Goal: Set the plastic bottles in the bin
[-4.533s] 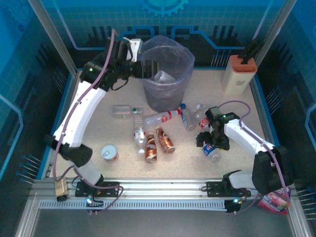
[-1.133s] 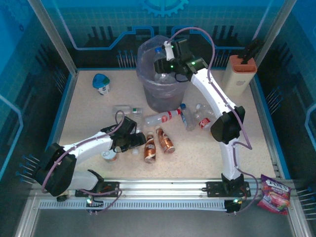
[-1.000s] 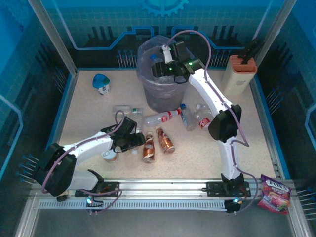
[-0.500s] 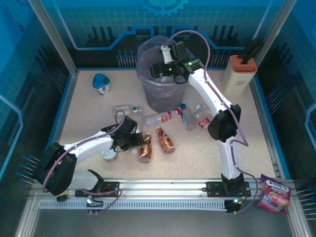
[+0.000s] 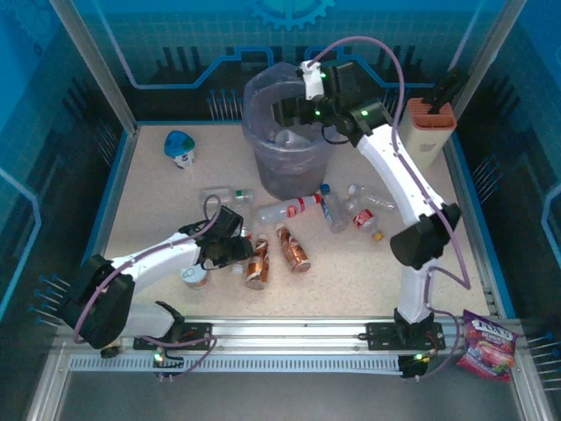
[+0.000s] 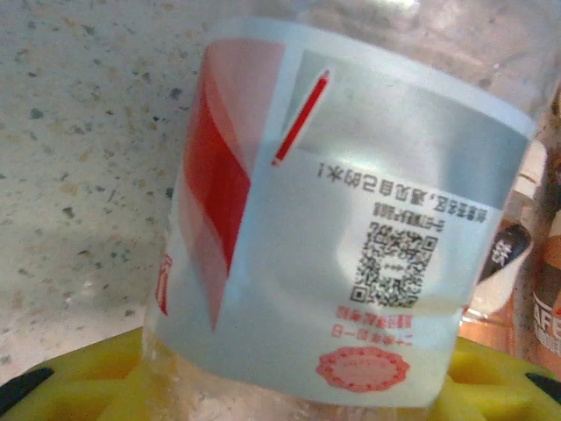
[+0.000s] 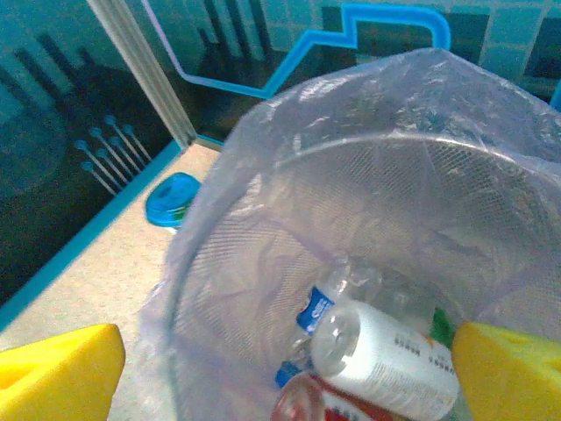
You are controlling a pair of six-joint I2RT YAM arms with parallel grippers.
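Observation:
My left gripper (image 5: pixel 237 253) lies low on the table, shut on a clear bottle with a red and white label (image 6: pixel 333 237); its yellow pads (image 6: pixel 79 386) hug the bottle's sides. Two copper-brown bottles (image 5: pixel 257 263) (image 5: pixel 295 250) lie just to its right. More clear bottles (image 5: pixel 223 195) (image 5: pixel 287 209) (image 5: pixel 331 210) (image 5: pixel 364 210) lie in front of the bin (image 5: pixel 282 171). My right gripper (image 5: pixel 287 112) hovers over the bin's mouth, open and holding nothing (image 7: pixel 285 373). Inside the bin (image 7: pixel 263 263) lie a blue-labelled bottle (image 7: pixel 317 307) and a white-labelled one (image 7: pixel 386 360).
A short tin (image 5: pixel 195 276) sits by my left forearm. The white object with a blue top (image 5: pixel 180 147) stands at the back left, and the beige block with an orange top (image 5: pixel 427 132) at the back right. A snack bag (image 5: pixel 485 344) lies off the table's near right corner.
The right gripper let its blue-capped bottle drop into the bin, opened and drew back to the right. The left gripper closed on the red-labelled bottle, nudging one copper bottle left.

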